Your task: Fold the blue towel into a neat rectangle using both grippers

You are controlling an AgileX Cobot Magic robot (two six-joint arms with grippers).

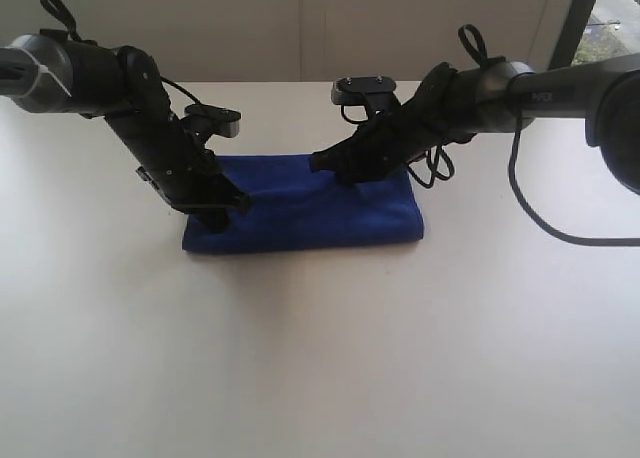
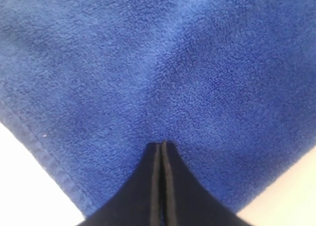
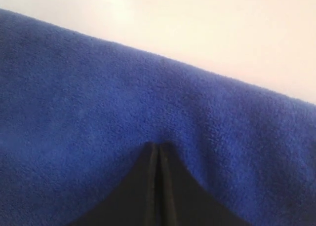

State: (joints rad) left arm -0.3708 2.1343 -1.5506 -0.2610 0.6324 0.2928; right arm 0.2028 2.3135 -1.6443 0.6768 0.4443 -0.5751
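Observation:
The blue towel point(image 1: 310, 218) lies as a folded rectangle in the middle of the white table point(image 1: 320, 358). My left gripper point(image 1: 222, 216) is shut, and its tips rest on the towel's left part. In the left wrist view the closed gripper point(image 2: 162, 145) points onto the blue towel point(image 2: 163, 63), with most likely a pinch of it between the jaws and the stitched hem point(image 2: 34, 137) to one side. My right gripper point(image 1: 325, 163) is shut too, at the towel's far edge right of centre. The right wrist view shows that gripper point(image 3: 156, 148) pressed on the blue towel point(image 3: 98, 107) near its rounded fold edge.
Both black arms reach in from the far left and far right. A black cable point(image 1: 540, 218) loops over the table to the right of the towel. A pale wall stands behind the table's far edge.

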